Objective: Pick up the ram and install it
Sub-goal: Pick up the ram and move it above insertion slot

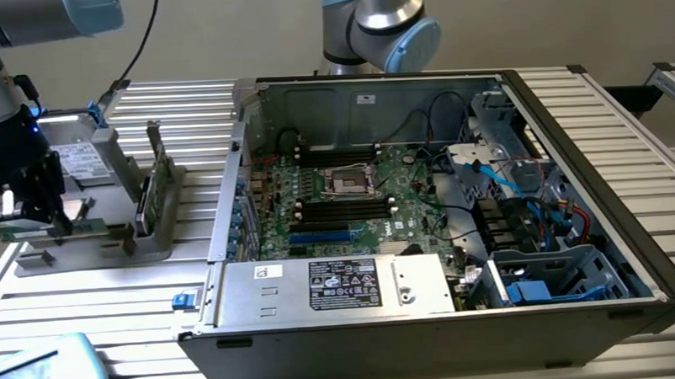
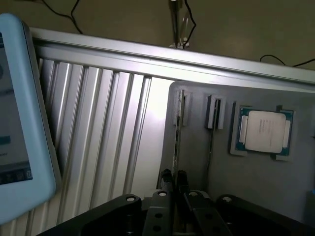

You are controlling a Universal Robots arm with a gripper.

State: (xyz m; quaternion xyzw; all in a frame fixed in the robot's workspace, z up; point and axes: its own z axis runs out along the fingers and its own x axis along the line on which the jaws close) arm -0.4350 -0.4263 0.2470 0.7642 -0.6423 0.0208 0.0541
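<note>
My gripper (image 2: pixel 174 178) closes its fingers on the ram (image 2: pixel 177 142), which stands on edge at its slot in the gray tray (image 2: pixel 221 164), near the tray's silver processor chip (image 2: pixel 266 130).

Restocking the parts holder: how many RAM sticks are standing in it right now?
2. The ram stands edge-on in the claw; a second stick stands beside it, toward the processor chip. Others could be hidden.
</note>
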